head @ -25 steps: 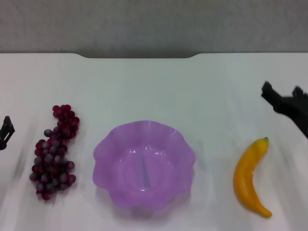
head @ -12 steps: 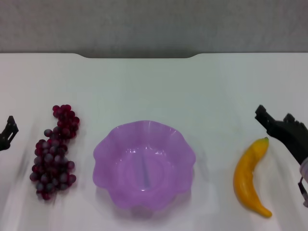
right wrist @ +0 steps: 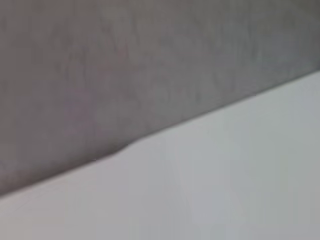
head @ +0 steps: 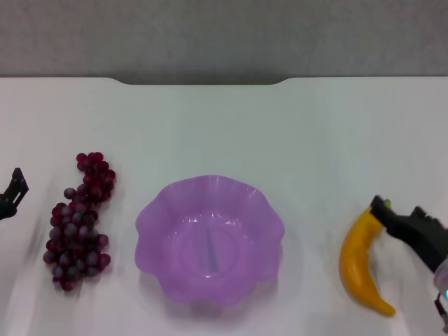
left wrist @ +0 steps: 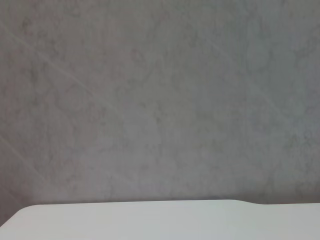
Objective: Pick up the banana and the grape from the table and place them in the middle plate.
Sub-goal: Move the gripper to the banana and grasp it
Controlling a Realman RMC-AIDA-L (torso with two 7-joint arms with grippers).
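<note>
- Right gripper [head: 400, 218] hangs low at the right edge of the head view, its fingers spread apart, one dark fingertip [head: 379, 205] over the stem end of the banana [head: 358, 260]; whether it touches the fruit cannot be told.
- Banana lies on the white table [head: 224, 126], well to the right of the purple plate [head: 209, 239], its curve bowing toward the plate.
- Left gripper [head: 12, 192] shows only as a dark tip at the left edge, near the grapes [head: 77, 224] but apart from them; whether its fingers are apart or together cannot be told.
- Grapes lie in a long bunch on the table, left of the plate and apart from it.
- Plate sits in the middle between the two fruits, with neither fruit in it.
- Both wrist views show only the table edge and a grey wall [left wrist: 160, 100].
</note>
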